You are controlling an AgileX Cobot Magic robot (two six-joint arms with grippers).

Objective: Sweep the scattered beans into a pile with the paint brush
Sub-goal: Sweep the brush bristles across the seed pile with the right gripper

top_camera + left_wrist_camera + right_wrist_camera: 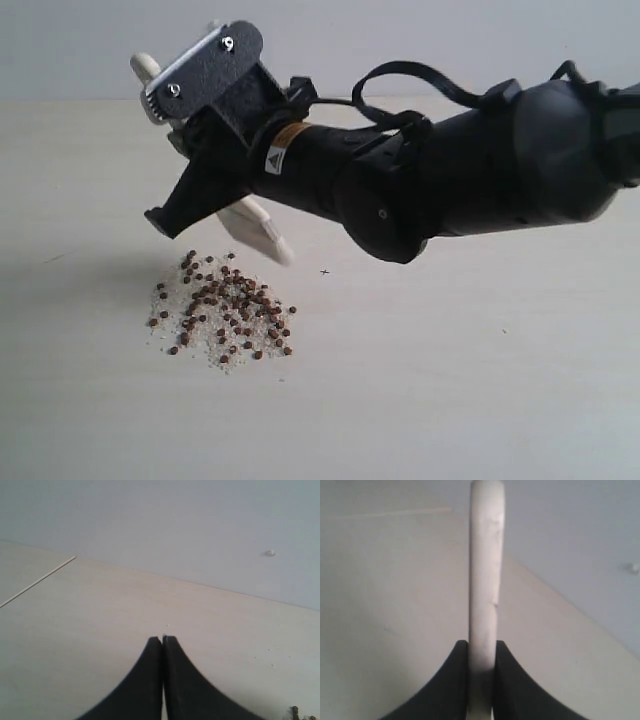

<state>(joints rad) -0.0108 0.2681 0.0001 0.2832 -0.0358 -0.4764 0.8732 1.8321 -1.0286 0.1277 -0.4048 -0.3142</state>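
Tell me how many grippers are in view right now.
2. The right gripper, shut on the paint brush, holds it by the beans. The left gripper, shut and empty, shows only in its wrist view, above the table.

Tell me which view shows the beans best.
Exterior view: the beans lie as one loose patch on the table, fully in frame. The left wrist view catches only a few at its edge; the right wrist view shows none.
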